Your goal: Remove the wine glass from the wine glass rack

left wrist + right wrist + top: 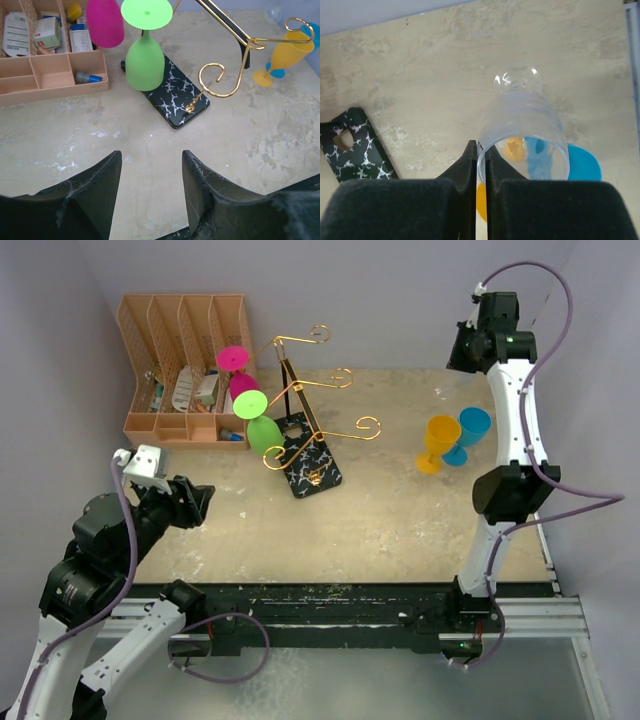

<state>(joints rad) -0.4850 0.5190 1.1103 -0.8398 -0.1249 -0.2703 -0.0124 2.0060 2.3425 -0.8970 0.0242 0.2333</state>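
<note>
A clear wine glass (520, 117) is pinched at its rim by the right gripper (479, 150), right of the wine glass rack (315, 468), above a yellow glass (440, 435) and a blue glass (472, 426). A green glass (263, 432) is hung on the rack; the left gripper (151, 156) is held spread.

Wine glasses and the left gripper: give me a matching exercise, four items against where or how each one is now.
1. green wine glass
2. yellow wine glass
3. clear wine glass
4. left gripper

A. open over the table, holding nothing
B. rim pinched in the right gripper
C. hanging upside down on the wine glass rack
D. standing beside the blue wine glass

Pairs: 1-C, 2-D, 3-B, 4-A
</note>
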